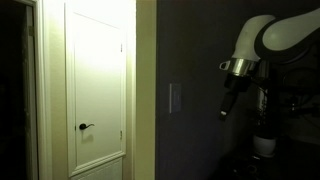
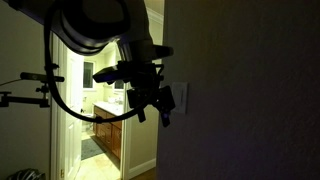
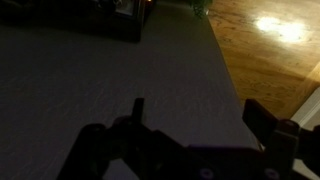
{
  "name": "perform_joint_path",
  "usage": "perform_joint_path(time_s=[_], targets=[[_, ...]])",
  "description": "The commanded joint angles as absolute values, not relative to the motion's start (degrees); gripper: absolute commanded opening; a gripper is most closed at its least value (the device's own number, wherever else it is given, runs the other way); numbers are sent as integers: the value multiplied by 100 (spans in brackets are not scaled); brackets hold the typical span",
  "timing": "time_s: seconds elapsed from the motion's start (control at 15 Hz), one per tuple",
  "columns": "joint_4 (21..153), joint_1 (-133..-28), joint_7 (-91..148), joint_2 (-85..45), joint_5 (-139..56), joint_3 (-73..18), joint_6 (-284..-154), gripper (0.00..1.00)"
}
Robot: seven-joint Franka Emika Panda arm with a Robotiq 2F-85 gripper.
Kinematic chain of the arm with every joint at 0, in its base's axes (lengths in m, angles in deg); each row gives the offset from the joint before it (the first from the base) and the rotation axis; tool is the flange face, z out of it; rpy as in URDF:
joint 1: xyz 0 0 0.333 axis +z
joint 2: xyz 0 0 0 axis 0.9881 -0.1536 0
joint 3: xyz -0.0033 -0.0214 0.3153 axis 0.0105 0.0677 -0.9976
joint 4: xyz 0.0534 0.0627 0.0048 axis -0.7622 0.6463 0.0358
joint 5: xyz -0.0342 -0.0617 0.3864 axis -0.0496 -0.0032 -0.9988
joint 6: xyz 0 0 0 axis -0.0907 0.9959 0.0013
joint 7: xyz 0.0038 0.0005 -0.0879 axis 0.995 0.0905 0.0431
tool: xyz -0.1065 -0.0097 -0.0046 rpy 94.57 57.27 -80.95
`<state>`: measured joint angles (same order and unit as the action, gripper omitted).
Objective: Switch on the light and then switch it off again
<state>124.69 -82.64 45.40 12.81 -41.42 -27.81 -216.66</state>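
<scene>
Hanging near the small pale wall switch (image 1: 175, 97), the claw (image 1: 227, 110) is spread open, gripping nothing.

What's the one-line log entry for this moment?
stage: pre-contact | end effector: open, empty, apart from switch | switch: pale wall plate, untouched | wall: dim

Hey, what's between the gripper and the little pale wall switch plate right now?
Only bare dark wall. In an exterior view, nothing stands between the black gripper and the small pale rectangular switch plate.
</scene>
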Motion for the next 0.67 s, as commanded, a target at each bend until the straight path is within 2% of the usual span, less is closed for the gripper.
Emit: perform_joint_path(time_s=[0.0,0.6], targets=[[12400,-8266,3938,1128,-4107,-2940,-22183,100],[12459,-8169,4046,1118,-4286,-2949,-22167,100]])
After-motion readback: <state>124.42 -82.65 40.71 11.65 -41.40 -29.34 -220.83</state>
